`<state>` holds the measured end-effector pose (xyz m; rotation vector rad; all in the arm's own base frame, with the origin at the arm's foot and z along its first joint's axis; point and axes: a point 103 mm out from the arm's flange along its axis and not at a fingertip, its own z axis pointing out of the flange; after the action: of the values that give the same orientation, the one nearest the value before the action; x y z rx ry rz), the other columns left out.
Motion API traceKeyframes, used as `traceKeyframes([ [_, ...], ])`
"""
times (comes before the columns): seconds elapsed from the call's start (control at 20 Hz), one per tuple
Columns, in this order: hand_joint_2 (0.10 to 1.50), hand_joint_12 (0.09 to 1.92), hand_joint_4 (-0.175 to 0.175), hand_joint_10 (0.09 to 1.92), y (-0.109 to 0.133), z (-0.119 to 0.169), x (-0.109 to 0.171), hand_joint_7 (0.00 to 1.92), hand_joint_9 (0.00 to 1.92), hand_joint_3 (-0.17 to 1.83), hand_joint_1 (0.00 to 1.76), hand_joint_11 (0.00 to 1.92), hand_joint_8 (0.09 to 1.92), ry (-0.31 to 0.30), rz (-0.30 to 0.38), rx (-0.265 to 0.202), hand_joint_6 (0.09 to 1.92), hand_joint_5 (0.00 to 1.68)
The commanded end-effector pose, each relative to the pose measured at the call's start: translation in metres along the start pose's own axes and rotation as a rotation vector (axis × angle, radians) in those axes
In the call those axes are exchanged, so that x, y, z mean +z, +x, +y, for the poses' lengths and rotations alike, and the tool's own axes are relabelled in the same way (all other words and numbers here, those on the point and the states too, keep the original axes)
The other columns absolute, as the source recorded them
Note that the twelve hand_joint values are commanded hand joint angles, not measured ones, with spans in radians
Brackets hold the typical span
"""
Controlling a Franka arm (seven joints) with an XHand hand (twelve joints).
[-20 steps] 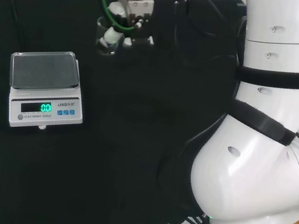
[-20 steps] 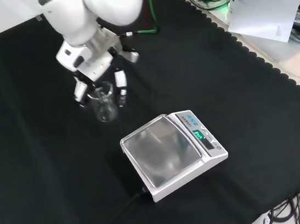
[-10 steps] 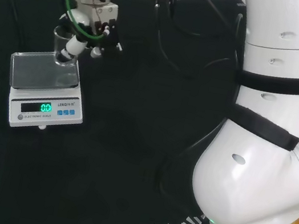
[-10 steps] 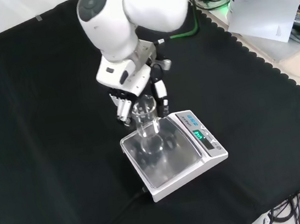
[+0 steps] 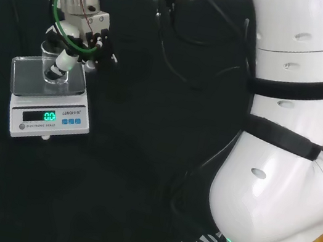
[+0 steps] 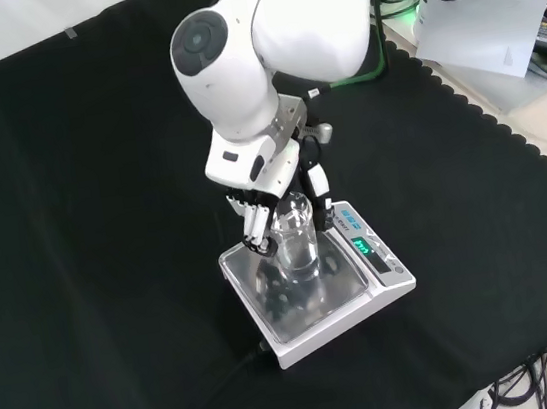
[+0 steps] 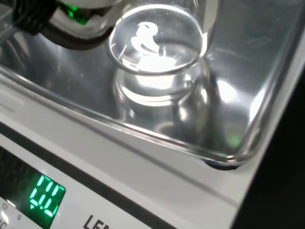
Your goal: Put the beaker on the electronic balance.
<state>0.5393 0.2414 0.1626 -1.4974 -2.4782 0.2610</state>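
Observation:
A clear glass beaker [image 5: 51,66] stands upright over the steel pan of the white electronic balance [image 5: 48,117], held in the hand [image 5: 71,56], whose fingers and thumb curl round its wall. In the front view the hand [image 6: 270,163] comes down from above, with fingers on both sides of the beaker [image 6: 296,239] over the middle of the balance [image 6: 364,295]. In the wrist view the beaker's round base [image 7: 155,40] hangs close above its own reflection in the pan [image 7: 250,81]; I cannot tell whether they touch.
The arm's big white links [image 5: 288,149] take up the right of the head view. A black cable [image 6: 236,366] leaves the balance toward the cloth's near edge in the front view. White paper [image 6: 483,31] and cables lie beyond the cloth's scalloped edge at the top right.
The hand has carried the beaker from the bare cloth over to the balance and lowered it toward the middle of the pan. The balance has not moved.

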Motion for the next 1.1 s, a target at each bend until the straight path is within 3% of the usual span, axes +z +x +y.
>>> traceKeyframes([
  [0.05, 0.88, 0.95, -0.175, 1.07, 0.003, 0.008, 0.013, 1.07, 1.42, 0.62, 1.12, 1.44, 1.53, 0.03, -0.008, -0.002, 1.31, 0.87],
  [0.2, 0.89, 0.93, -0.164, 1.05, 0.003, 0.009, 0.016, 1.06, 1.41, 0.59, 1.11, 1.47, 1.52, 0.07, -0.018, -0.013, 1.29, 0.87],
  [0.35, 0.67, 1.02, -0.128, 0.91, 0.003, 0.008, 0.016, 0.91, 1.27, 0.74, 1.0, 1.2, 1.45, 0.127, -0.049, -0.021, 1.22, 0.54],
  [0.5, 0.57, 1.28, -0.068, 0.83, 0.001, 0.004, 0.008, 0.57, 0.85, 0.63, 0.75, 0.63, 1.27, 0.13, -0.036, -0.025, 0.67, 0.18],
  [0.6, 0.58, 1.38, -0.046, 0.83, 0.001, 0.0, -0.003, 0.4, 0.65, 0.51, 0.65, 0.41, 1.15, 0.121, -0.037, -0.023, 0.33, 0.11],
  [0.7, 0.6, 1.43, -0.035, 0.82, 0.002, -0.005, -0.018, 0.32, 0.55, 0.42, 0.6, 0.3, 1.07, 0.105, -0.052, -0.021, 0.14, 0.09],
  [1.1, 0.61, 1.46, -0.025, 0.8, 0.004, -0.032, -0.082, 0.21, 0.46, 0.34, 0.57, 0.22, 0.97, 0.007, -0.08, -0.008, 0.09, 0.09],
])
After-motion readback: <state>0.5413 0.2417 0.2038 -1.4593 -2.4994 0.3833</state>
